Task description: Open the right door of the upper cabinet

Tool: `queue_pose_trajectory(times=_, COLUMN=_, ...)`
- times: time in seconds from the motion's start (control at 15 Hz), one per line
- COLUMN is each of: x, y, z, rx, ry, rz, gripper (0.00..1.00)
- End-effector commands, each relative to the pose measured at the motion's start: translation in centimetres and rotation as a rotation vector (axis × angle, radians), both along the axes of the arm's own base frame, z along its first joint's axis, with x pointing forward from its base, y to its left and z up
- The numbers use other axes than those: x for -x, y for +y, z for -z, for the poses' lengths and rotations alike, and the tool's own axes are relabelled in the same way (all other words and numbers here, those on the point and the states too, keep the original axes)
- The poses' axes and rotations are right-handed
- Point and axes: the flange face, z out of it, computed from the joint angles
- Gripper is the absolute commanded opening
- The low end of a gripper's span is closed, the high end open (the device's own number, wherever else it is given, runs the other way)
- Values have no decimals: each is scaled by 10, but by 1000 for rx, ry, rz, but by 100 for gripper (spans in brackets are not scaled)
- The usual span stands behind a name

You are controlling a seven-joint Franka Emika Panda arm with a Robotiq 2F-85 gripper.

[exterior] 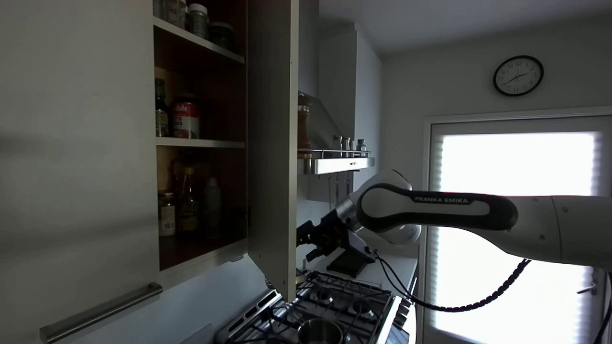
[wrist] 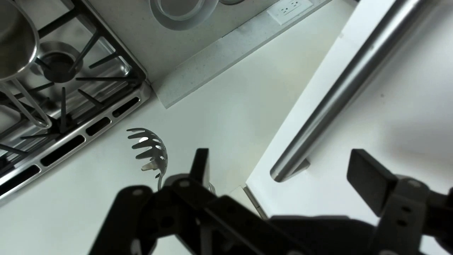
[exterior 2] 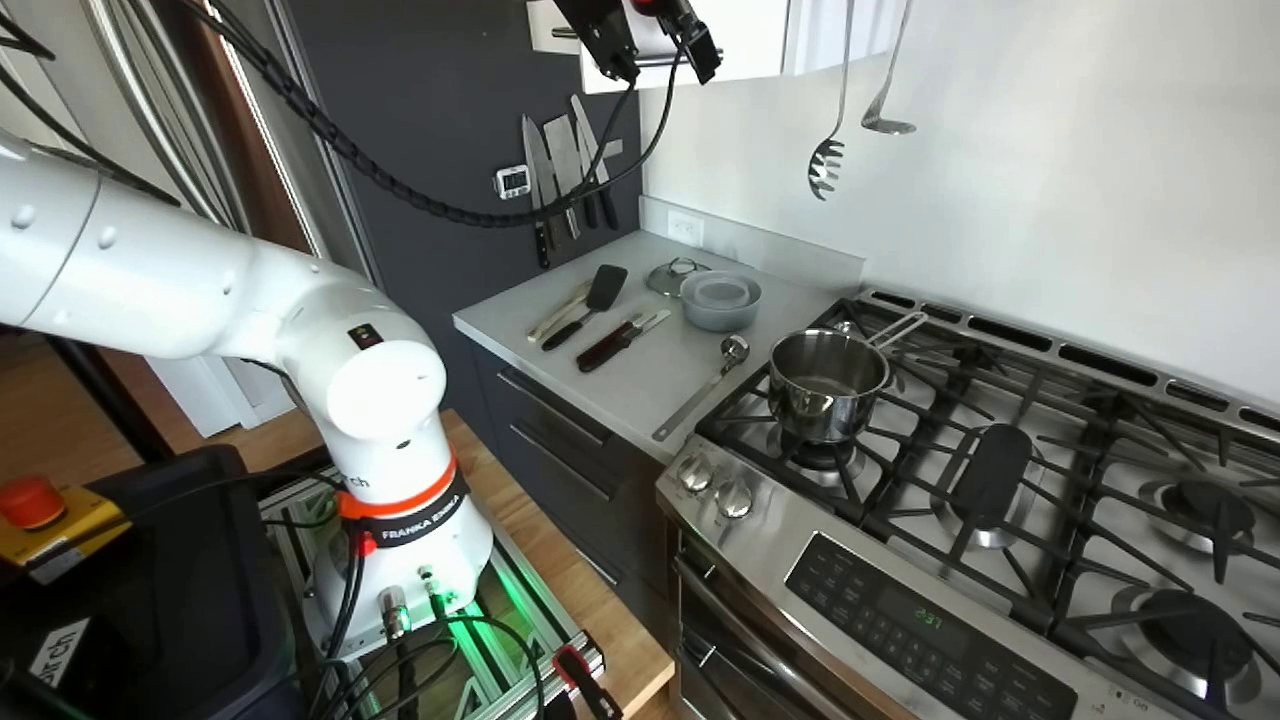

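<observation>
The upper cabinet [exterior: 203, 261] shows its shelves with jars, bottles and a can. Its right door [exterior: 270, 143] stands wide open, with the inner face seen in an exterior view. The outer face shows in an exterior view [exterior 2: 752, 40] and in the wrist view [wrist: 407, 88]. The door's silver bar handle [wrist: 343, 86] is at its lower edge. My gripper [wrist: 281, 156] is open on the outer side of the door. In the wrist view the handle's end appears between the fingers, apart from both. The gripper also shows in both exterior views [exterior: 308, 243] [exterior 2: 666, 70].
The left door [exterior: 76, 143] is closed, with its long handle [exterior: 100, 313]. Below are the stove [exterior 2: 990, 600] with a steel pot [exterior 2: 828, 385] and the counter [exterior 2: 640, 400] with utensils and a bowl. A hanging spaghetti spoon [wrist: 150, 148] and the hood rack [exterior: 339, 165] are close by.
</observation>
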Motion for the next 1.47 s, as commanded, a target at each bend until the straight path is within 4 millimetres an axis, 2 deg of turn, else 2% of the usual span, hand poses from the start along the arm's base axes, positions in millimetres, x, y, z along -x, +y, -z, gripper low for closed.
queue_pose_trajectory(times=0.0, x=1, y=0, z=-2, rx=0, ry=-4, rz=-1, gripper=100)
queue_pose_trajectory(times=0.27, x=-2, y=0, z=-1, rx=0, ry=2, rz=-1, gripper=100)
queue_pose_trajectory(times=0.33, x=5, y=-5, z=-4, rx=35, ry=-6, rz=-18, gripper=100)
queue_pose_trajectory(times=0.67, x=47, y=-31, z=-19, rx=212, ry=-63, rz=-143, gripper=100)
queue_pose_trajectory(times=1.0, x=92, y=-56, z=-37, rx=281, ry=-167, rz=-305, gripper=100)
queue_pose_trajectory(times=1.4, x=137, y=-58, z=-56, rx=282, ry=-241, rz=-416, gripper=100)
